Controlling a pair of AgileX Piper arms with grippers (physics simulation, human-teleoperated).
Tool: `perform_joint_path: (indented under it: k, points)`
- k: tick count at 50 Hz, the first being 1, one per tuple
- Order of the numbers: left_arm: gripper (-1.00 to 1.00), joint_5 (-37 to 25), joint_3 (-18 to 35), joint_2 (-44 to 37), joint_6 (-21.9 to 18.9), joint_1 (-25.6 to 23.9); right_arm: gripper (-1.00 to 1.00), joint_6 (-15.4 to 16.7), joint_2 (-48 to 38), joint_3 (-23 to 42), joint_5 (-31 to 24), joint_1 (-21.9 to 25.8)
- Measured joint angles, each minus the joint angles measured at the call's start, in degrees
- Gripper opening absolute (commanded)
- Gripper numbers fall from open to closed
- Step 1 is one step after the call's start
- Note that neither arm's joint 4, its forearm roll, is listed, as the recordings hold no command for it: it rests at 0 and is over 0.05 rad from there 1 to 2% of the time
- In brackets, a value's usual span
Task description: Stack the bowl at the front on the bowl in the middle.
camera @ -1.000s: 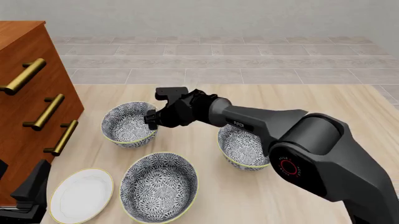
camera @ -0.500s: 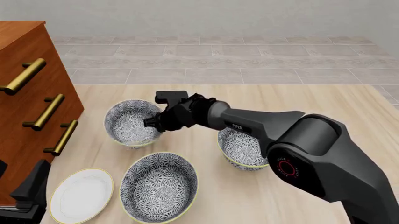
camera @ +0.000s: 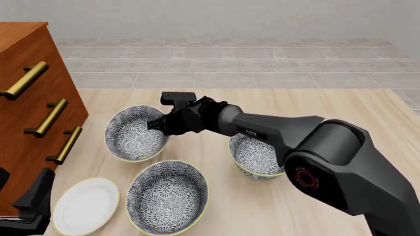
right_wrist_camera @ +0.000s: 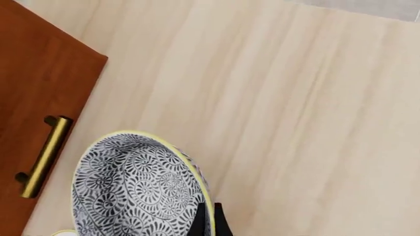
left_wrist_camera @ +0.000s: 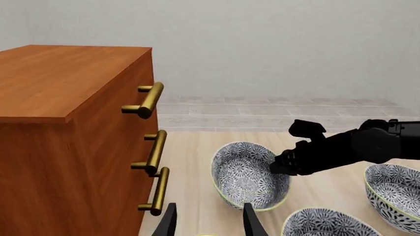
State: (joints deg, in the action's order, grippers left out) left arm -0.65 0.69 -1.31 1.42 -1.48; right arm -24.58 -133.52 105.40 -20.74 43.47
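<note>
The bowl at the front [camera: 131, 135], flower-patterned with a pale yellowish rim, is the farthest one and sits at the left near the cabinet. My right gripper [camera: 159, 125] is shut on its right rim and holds it tilted, with its opening turned toward the camera. The right wrist view shows the rim of this bowl [right_wrist_camera: 131, 187] pinched in the right gripper [right_wrist_camera: 208, 222]. The bowl in the middle [camera: 253, 153] stands on the table under the right arm's forearm. My left gripper [left_wrist_camera: 208, 223] is open and holds nothing, low at the near left corner.
A third patterned bowl [camera: 167, 196] stands nearest the camera. A flat white plate [camera: 85, 204] lies to its left. A wooden cabinet [camera: 26, 108] with brass handles [camera: 51, 117] fills the left side, close to the held bowl.
The held bowl has lifted and tipped in the right gripper, its opening now facing the camera more. The gripper rose a little. The left arm has stayed put.
</note>
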Motion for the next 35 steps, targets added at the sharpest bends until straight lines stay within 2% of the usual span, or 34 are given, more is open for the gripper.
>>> perform_joint_path:
  k: [35]
  points:
    - [1.00,0.5,0.0,-0.4,-0.2,0.3,-1.00,1.3,8.4,-1.3,-2.3,-0.9]
